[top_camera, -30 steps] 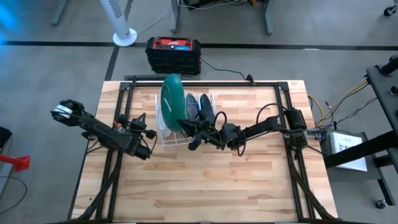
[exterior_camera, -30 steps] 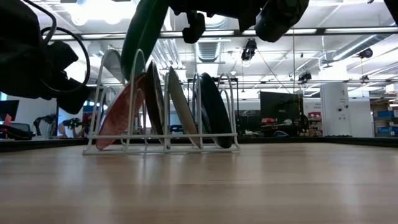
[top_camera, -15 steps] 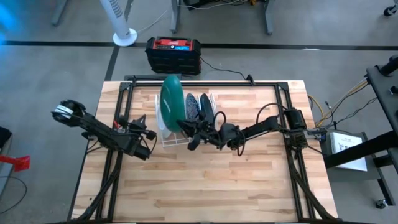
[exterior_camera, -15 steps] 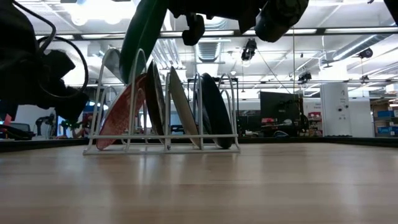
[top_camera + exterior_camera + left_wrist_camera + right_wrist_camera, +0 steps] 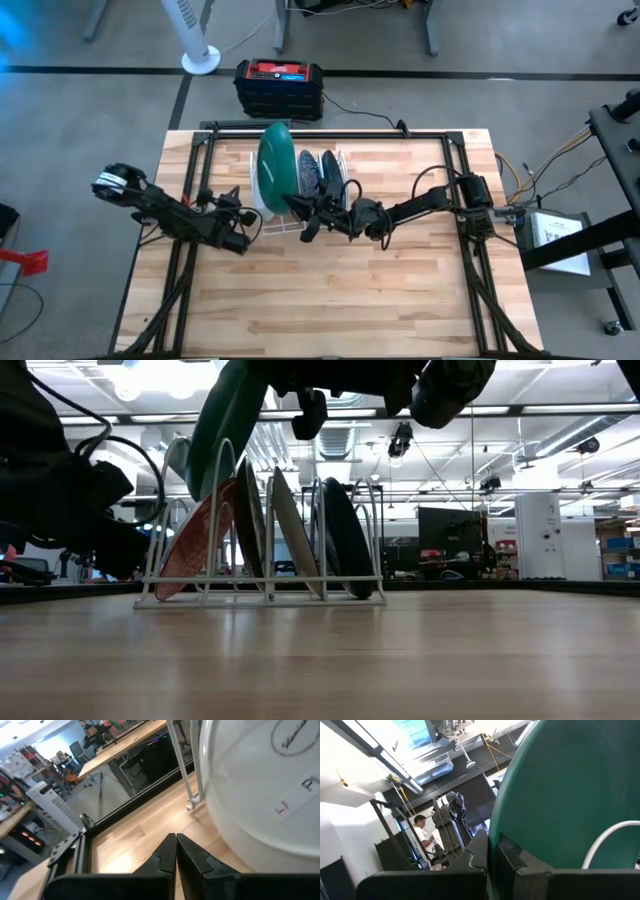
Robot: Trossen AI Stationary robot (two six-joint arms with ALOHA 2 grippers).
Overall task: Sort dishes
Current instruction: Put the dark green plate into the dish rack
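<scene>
A white wire rack [image 5: 300,215] [image 5: 260,530] holds several plates on edge: a red-pink one [image 5: 195,545], a dark one [image 5: 250,520], a greyish one [image 5: 290,530] and a dark blue one [image 5: 345,535]. My right gripper [image 5: 300,204] [image 5: 492,855] is shut on a dark green plate [image 5: 277,165] [image 5: 225,420] above the rack's left end. My left gripper [image 5: 252,223] [image 5: 176,840] is shut and empty, just left of the rack, beside a plate's white underside [image 5: 260,785]. My right gripper pinches the green plate's rim [image 5: 495,827] between its two fingers, at the plate's near-right edge. The fingers come about level from the table's right side. The plate stands tilted on edge over the rack's wire tops; whether its lower edge touches them I cannot tell.
A black and red box [image 5: 279,88] and a white fan base [image 5: 200,60] stand on the floor beyond the far edge. Bare wood [image 5: 330,300] lies between the rack and the near edge. A person [image 5: 422,837] shows in the room behind.
My left gripper has come down a little beside the rack's left end and has stayed shut. The green plate has kept its place in my right gripper.
</scene>
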